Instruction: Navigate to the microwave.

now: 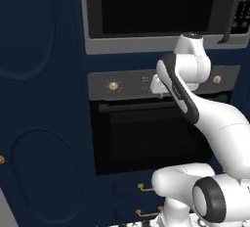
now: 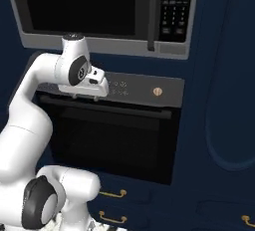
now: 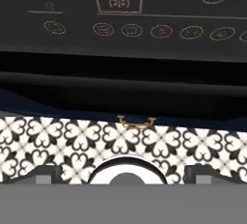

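The microwave (image 1: 161,6) (image 2: 84,6) is built into the navy cabinet wall straight ahead, high in both base views, its wide black glass door in a silver frame. Its dark vertical handle (image 2: 153,11) and button panel (image 2: 177,6) stand at its right side. My gripper (image 3: 124,174) hangs below it, in front of the oven's control strip, and points down along the oven front. It is open, its fingertips (image 3: 48,172) wide apart with nothing between them. The white hand (image 1: 158,84) (image 2: 92,88) hides part of that strip.
Below the microwave is the larger black-doored oven (image 1: 151,133) (image 2: 109,140), with a knob (image 1: 113,85) (image 2: 157,91) on its strip. Drawers with gold handles (image 1: 144,187) (image 2: 112,193) (image 3: 136,122) lie under it, above a patterned floor (image 3: 72,141). Tall navy cabinet doors (image 1: 39,99) (image 2: 224,100) flank both sides.
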Motion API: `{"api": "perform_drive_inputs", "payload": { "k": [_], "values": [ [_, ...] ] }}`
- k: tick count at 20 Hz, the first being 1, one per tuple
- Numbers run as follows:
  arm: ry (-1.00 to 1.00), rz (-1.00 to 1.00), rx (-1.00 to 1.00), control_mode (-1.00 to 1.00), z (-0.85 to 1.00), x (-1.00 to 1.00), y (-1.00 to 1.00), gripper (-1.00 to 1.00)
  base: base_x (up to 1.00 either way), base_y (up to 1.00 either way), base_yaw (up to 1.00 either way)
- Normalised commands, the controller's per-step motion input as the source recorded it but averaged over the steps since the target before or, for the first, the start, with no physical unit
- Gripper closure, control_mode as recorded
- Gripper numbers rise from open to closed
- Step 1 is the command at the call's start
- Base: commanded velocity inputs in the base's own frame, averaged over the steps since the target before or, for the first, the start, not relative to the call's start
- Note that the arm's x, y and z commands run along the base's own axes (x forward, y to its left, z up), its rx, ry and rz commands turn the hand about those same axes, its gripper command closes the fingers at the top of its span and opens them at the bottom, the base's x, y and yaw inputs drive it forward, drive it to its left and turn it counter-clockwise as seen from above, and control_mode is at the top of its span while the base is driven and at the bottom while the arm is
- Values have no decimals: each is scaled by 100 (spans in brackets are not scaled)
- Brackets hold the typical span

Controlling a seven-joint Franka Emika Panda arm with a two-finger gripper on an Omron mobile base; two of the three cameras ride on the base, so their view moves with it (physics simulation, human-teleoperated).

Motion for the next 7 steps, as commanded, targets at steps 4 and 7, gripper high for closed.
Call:
{"api": "perform_drive_inputs", "payload": {
  "k": [4,7],
  "values": [
    [0,0,0,100,0,0,0,-100,49,21,0],
    [0,0,0,100,0,0,0,-100,29,16,0]
  ]
}}
